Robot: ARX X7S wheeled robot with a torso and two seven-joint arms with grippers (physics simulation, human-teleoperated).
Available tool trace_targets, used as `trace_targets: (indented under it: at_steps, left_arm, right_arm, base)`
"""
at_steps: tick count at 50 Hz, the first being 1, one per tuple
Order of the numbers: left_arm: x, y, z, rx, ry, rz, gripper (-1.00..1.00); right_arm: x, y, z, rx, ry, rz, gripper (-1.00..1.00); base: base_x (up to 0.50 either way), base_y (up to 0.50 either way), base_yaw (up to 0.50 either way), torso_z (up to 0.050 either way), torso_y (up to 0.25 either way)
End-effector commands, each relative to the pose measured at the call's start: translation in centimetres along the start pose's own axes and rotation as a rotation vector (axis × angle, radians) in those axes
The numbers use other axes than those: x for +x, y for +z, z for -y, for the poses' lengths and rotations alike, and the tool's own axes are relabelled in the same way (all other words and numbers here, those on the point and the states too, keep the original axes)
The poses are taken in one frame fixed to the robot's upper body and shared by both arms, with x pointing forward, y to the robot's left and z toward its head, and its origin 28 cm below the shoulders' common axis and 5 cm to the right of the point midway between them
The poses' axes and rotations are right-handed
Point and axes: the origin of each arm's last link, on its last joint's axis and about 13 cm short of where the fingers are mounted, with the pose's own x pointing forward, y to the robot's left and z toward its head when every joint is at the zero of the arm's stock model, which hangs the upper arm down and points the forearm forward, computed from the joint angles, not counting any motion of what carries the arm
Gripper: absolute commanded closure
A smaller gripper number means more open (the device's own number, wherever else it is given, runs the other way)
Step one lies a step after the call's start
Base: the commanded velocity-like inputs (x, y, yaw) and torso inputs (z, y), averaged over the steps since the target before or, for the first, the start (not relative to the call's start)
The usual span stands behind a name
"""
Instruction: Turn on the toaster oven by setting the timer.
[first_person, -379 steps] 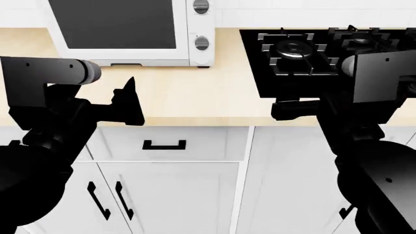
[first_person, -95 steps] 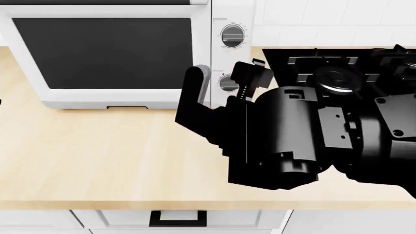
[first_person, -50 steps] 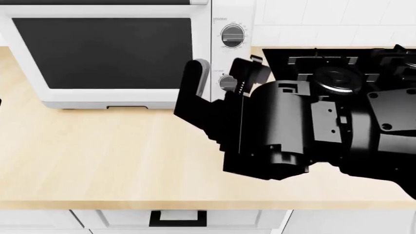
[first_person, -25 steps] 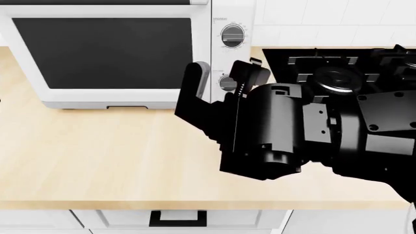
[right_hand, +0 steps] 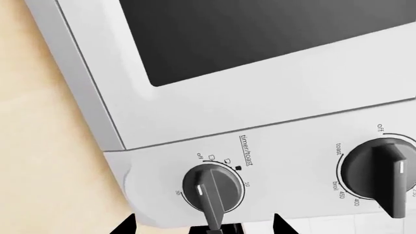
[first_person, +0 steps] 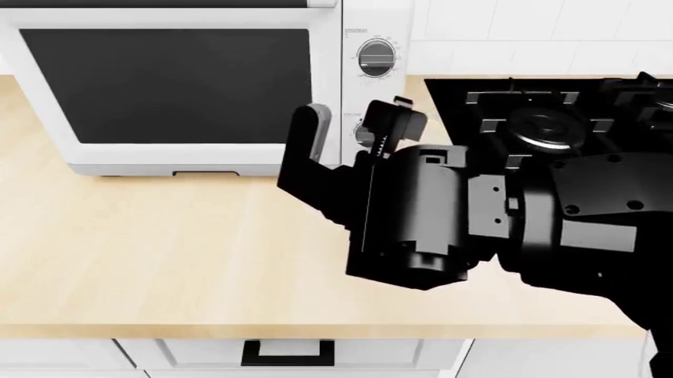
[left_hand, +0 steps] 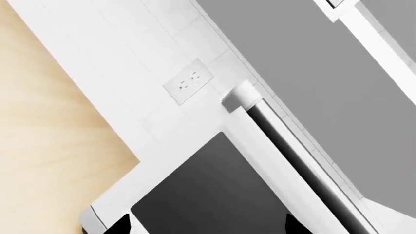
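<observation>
The right gripper [first_person: 352, 130], jaws spread wide, straddles the timer [right_hand: 212, 189] low on the oven [first_person: 179, 94] panel, mid-frame; the knob's bar lies between the fingertips.

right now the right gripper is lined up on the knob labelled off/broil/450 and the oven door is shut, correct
Not quite. In the right wrist view the right gripper is lined up on the timer, the knob labelled timer/toast, not the off/broil/450 knob beside it. The toaster oven door is shut.
</observation>
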Motion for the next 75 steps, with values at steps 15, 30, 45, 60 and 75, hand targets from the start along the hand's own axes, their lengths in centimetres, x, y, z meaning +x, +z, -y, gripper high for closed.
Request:
trace_targets:
  at_steps: [15,30,45,60,75]
  left_arm:
    - [-1.2,0.2,4.0,0.003,0.01,0.0,-1.0]
    - [-1.3,0.2,4.0,-0.001,0.007,0.006,-1.0]
    - [-1.4,0.3,4.0,-0.002,0.006,0.006,-1.0]
    - [-1.4,0.3,3.9,-0.004,0.007,0.004,-1.0]
    - [-1.5,0.4,3.9,-0.007,0.008,0.005,-1.0]
  right_arm:
    - [0.7,0.0,-0.9,0.004,-0.005,-0.024,-1.0]
    - [1.0,-0.1,-0.8,0.004,-0.017,-0.04,-1.0]
    - [1.4,-0.3,-0.4,0.003,-0.049,-0.06,-1.0]
    - [1.7,0.0,0.0,-0.009,-0.066,-0.043,-1.0]
    - [2.1,0.2,-0.2,-0.011,-0.055,-0.033,-1.0]
  base:
    - [0.0,0.0,0.0,0.0,0.0]
    - [0.0,0.0,0.0,0.0,0.0]
    - [0.0,0.0,0.0,0.0,0.0]
    - [0.0,0.0,0.0,0.0,0.0]
    - [0.0,0.0,0.0,0.0,0.0]
